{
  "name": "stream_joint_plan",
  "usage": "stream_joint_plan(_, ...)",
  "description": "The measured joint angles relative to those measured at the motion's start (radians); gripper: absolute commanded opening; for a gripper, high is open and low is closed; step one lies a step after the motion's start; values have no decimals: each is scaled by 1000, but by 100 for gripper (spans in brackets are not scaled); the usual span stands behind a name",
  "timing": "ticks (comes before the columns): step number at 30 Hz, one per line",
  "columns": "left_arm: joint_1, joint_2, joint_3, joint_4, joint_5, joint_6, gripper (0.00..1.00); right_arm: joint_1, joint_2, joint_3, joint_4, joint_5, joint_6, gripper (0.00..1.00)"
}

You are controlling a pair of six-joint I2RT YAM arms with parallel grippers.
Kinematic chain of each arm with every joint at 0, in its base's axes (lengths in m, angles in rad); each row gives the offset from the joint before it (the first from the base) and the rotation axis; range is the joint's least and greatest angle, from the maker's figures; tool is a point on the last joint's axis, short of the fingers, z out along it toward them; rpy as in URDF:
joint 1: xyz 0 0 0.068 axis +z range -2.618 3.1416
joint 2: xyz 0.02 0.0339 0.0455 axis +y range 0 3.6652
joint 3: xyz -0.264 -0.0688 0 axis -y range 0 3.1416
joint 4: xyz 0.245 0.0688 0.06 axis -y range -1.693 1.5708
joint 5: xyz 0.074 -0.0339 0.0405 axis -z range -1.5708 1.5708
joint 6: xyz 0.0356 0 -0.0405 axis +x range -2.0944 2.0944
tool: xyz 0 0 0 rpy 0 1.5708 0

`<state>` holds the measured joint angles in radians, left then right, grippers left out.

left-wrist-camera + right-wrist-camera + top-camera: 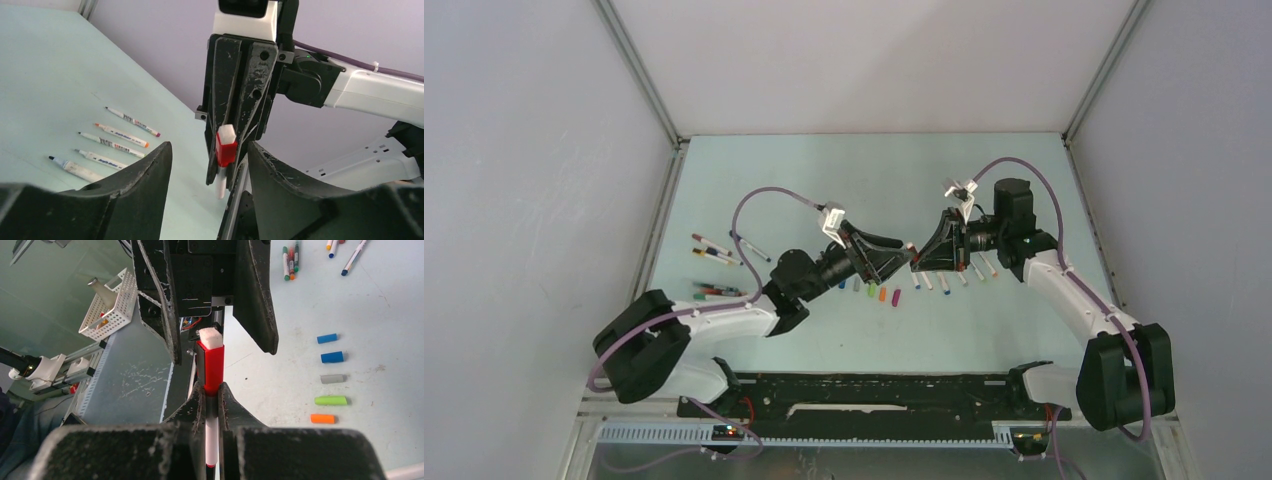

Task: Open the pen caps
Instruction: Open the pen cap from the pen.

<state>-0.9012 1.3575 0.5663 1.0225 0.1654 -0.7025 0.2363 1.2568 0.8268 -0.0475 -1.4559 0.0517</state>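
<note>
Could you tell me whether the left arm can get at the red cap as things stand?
Probably yes: the left tool, open, flanks the red cap with nothing between, while the right tool clamps the pen.

The stubby red plastic cap (213, 367) has a white top. The thin plastic pen (212, 440) in it is white. The flat table (380, 315) is pale green. On it lie small plastic caps: a blue cap (327, 338), a second blue cap (332, 357), a grey cap (332, 378), a bright green cap (331, 400) and an orange cap (322, 418).
</note>
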Motion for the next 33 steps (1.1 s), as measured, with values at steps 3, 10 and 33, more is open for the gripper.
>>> stream_joint_plan(3, 0, 18, 5, 43, 3, -23, 59, 2, 0, 0, 0, 0, 0, 0)
stream_joint_plan(10, -3, 37, 6, 75, -4, -53, 54, 3, 0, 0, 0, 1, 0, 0)
stream_joint_plan(33, -33, 121, 100, 24, -33, -95, 7, 6, 4, 0, -24, 43, -11, 0)
